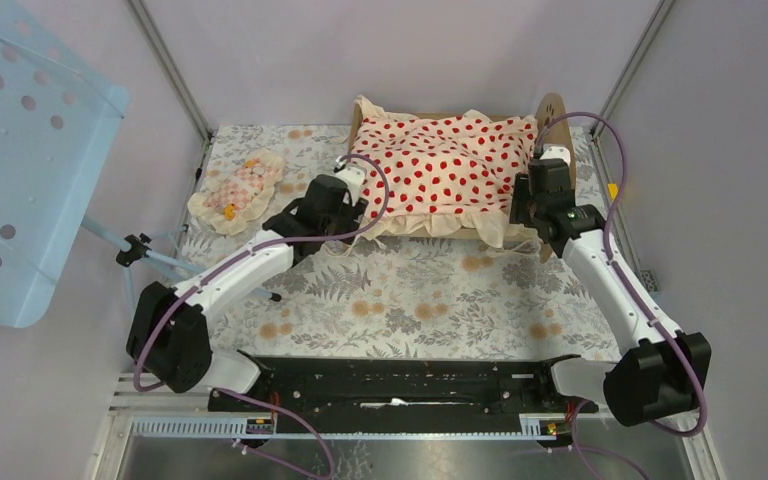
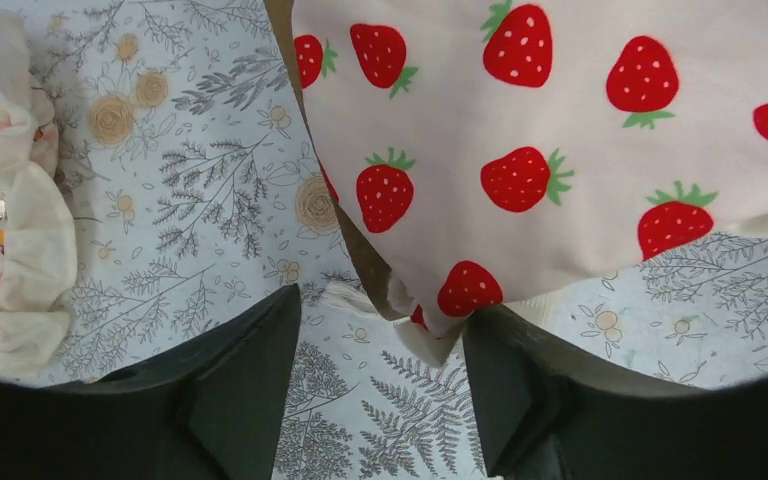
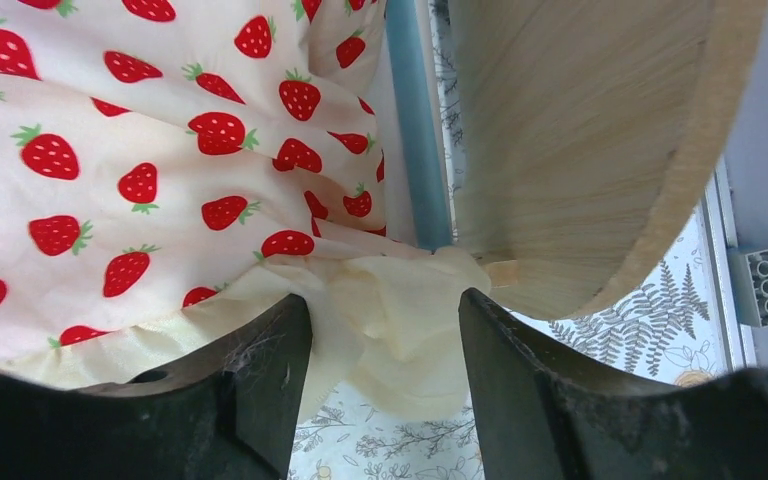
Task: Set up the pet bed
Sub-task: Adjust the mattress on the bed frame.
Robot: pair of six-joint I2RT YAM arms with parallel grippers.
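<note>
I had the left gripper [image 2: 380, 390] and right gripper [image 3: 385, 390] both with jaws apart. The blanket ruffle [image 3: 400, 340] between the right jaws might have snagged on retreat and dragged off the pet bed [image 3: 580, 150].

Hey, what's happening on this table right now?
A robot is making up a small wooden pet bed. A strawberry-print blanket is spread over it. The left hand and right hand each sit open at a near corner of the blanket, its ruffled edge loose in the gap. A small pillow lies on the table, off the bed.
</note>
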